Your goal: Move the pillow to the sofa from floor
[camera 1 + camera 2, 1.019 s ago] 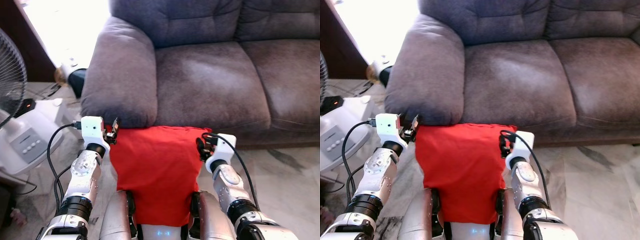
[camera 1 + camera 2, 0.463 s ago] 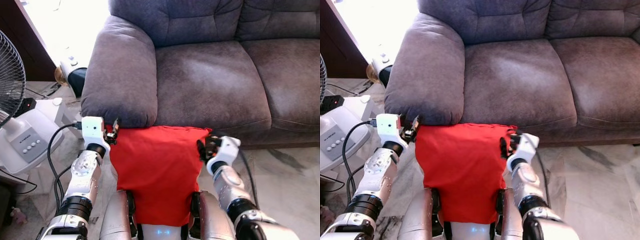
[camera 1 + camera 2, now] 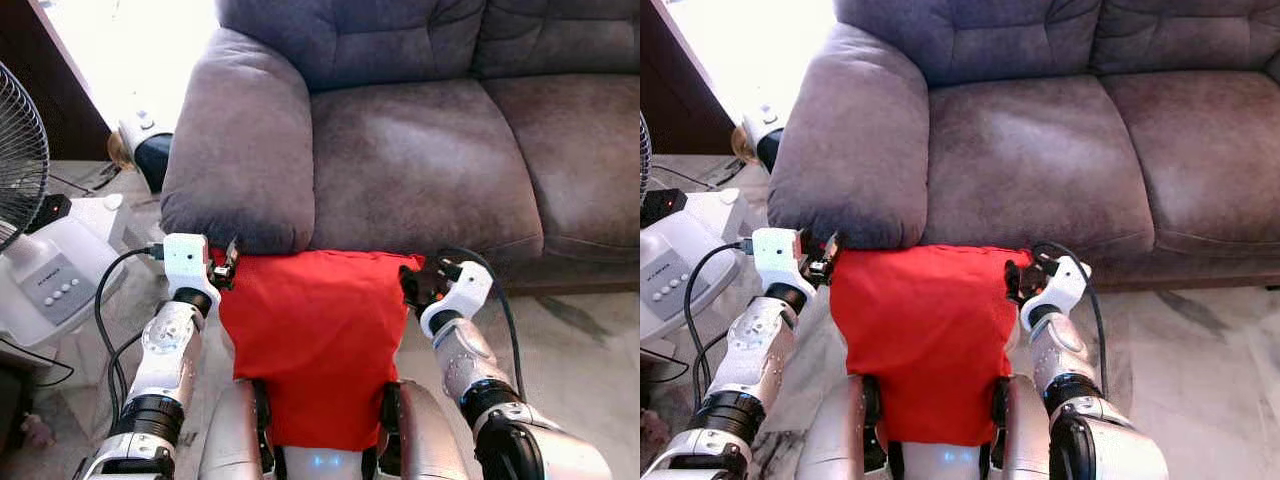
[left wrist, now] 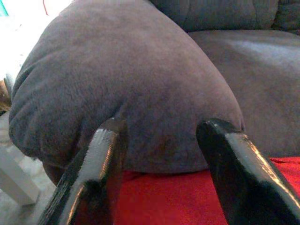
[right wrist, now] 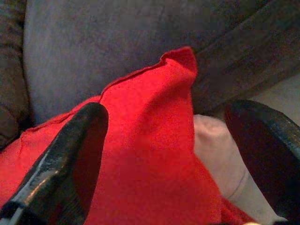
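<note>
Pillow (image 3: pixel 310 340) rests across our legs; left gripper (image 3: pixel 228 267) and right gripper (image 5: pixel 178 154) gape unclamped beside it, so it could slide off short of the sofa (image 3: pixel 420 150)

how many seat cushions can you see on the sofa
2. One seat cushion sits next to the armrest, just beyond the red pillow. The other lies to its right, cut off by the picture edge; more may be hidden.
</note>
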{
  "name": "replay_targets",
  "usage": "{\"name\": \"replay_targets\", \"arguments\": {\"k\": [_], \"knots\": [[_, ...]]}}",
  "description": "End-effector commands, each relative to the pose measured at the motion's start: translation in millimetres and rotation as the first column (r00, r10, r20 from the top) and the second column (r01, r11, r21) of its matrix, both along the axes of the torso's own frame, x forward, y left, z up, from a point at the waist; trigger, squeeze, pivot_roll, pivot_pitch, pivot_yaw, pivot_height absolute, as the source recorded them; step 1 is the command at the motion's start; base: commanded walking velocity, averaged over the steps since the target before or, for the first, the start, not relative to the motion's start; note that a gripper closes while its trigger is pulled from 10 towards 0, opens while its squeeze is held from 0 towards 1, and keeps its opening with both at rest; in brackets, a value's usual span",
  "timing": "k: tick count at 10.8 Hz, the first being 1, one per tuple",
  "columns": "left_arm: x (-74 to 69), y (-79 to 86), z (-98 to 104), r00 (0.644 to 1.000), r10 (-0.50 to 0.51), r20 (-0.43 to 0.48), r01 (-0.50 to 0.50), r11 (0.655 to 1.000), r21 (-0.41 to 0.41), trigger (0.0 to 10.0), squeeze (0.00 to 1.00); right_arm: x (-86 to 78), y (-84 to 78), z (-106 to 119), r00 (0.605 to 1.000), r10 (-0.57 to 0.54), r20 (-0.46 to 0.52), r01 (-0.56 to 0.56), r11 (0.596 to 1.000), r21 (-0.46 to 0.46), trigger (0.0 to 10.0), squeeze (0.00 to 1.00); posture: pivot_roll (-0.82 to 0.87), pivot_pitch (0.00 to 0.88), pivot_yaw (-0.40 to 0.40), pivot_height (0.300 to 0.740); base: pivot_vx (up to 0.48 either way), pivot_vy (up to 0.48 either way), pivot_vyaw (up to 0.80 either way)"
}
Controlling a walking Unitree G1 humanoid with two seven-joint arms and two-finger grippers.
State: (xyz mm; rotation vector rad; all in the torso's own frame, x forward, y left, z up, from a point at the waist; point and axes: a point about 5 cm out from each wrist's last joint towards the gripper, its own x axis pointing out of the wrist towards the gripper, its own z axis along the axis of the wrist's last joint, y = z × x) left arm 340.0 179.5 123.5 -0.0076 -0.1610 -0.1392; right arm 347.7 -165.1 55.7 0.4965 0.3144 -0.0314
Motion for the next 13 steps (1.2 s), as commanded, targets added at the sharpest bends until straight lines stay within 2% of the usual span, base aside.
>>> {"name": "replay_targets", "arguments": {"k": [1, 2, 4, 6, 8, 9, 11, 13], "knots": [[-4.1, 1.2, -5.7, 1.000, 0.004, -0.023, -0.003, 1.000, 0.012, 10.0, 0.00, 0.0, 3.1, -0.4, 1.000, 0.030, -0.002, -0.030, 0.997, -0.068, 10.0, 0.00, 0.20, 0.270, 0.032, 0.597, 0.000, 0.000, 0.00], [-4.5, 1.4, -3.1, 1.000, 0.022, -0.004, -0.022, 1.000, -0.003, 10.0, 0.00, 3.6, 6.0, 7.2, 0.995, 0.083, 0.049, -0.074, 0.984, -0.161, 10.0, 0.00, 0.20, 0.281, 0.032, 0.597, 0.000, 0.000, 0.00], [0.7, -4.7, 16.5, 0.997, 0.021, 0.078, -0.018, 0.999, -0.038, 10.0, 0.00, 10.5, 7.6, 21.2, 0.986, 0.106, 0.128, -0.081, 0.979, -0.185, 10.0, 0.00, 0.21, 0.327, 0.031, 0.597, 0.000, 0.000, 0.00], [-0.4, -9.0, 24.1, 0.995, 0.016, 0.100, -0.012, 0.999, -0.040, 10.0, 0.00, 8.1, 4.2, 16.8, 0.991, 0.083, 0.108, -0.062, 0.982, -0.179, 10.0, 0.00, 0.22, 0.378, 0.035, 0.597, 0.000, 0.000, 0.00], [-6.4, -11.1, 36.1, 0.990, 0.016, 0.140, -0.009, 0.999, -0.050, 10.0, 0.00, 4.1, 1.9, 10.4, 0.995, 0.038, 0.093, -0.029, 0.995, -0.095, 10.0, 0.00, 0.23, 0.414, 0.039, 0.597, 0.000, 0.000, 0.00], [-8.2, -12.4, 49.3, 0.983, 0.014, 0.183, -0.005, 0.999, -0.049, 10.0, 0.00, 3.1, 2.2, 8.9, 0.995, 0.024, 0.094, -0.018, 0.998, -0.063, 10.0, 0.00, 0.24, 0.426, 0.042, 0.597, 0.000, 0.000, 0.00], [-13.6, -17.3, 85.0, 0.959, -0.004, 0.282, 0.013, 0.999, -0.030, 10.0, 0.00, 5.1, 5.8, 11.7, 0.993, -0.003, 0.116, -0.004, 0.998, 0.058, 10.0, 0.00, 0.27, 0.434, 0.044, 0.597, 0.000, 0.000, 0.00], [-23.9, -23.6, 107.5, 0.942, -0.035, 0.333, 0.043, 0.999, -0.016, 10.0, 0.00, 7.8, 11.8, 17.2, 0.985, 0.014, 0.170, -0.048, 0.979, 0.196, 10.0, 0.00, 0.30, 0.436, 0.048, 0.597, 0.000, 0.000, 0.00]]}}
